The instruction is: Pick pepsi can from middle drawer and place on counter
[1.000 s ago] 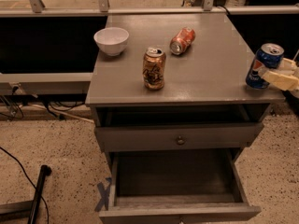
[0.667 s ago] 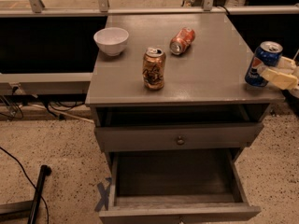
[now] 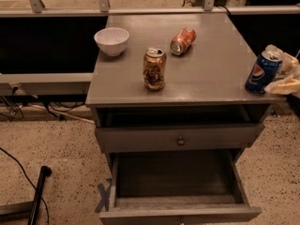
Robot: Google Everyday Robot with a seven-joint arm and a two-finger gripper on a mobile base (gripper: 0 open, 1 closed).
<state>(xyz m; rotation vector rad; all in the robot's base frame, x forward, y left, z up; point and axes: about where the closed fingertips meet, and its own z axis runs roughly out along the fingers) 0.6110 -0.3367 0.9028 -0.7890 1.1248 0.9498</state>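
Note:
The pepsi can (image 3: 262, 72) stands upright at the right front edge of the counter (image 3: 211, 55), at or just above its surface. My gripper (image 3: 278, 71) comes in from the right edge of the camera view. Its cream fingers (image 3: 287, 84) are open at the can's right side. The middle drawer (image 3: 176, 179) is pulled out below, and its board bottom is bare.
A white bowl (image 3: 111, 40) sits at the counter's back left. A gold-brown can (image 3: 154, 68) stands upright near the front middle. An orange-red can (image 3: 182, 40) lies on its side behind it. The drawer above (image 3: 180, 139), with a round knob, is closed. A black pole (image 3: 36, 193) and cables lie on the floor at left.
My gripper has opened, and the pepsi can has shifted slightly left and down, further onto the counter's right edge. Nothing else has moved.

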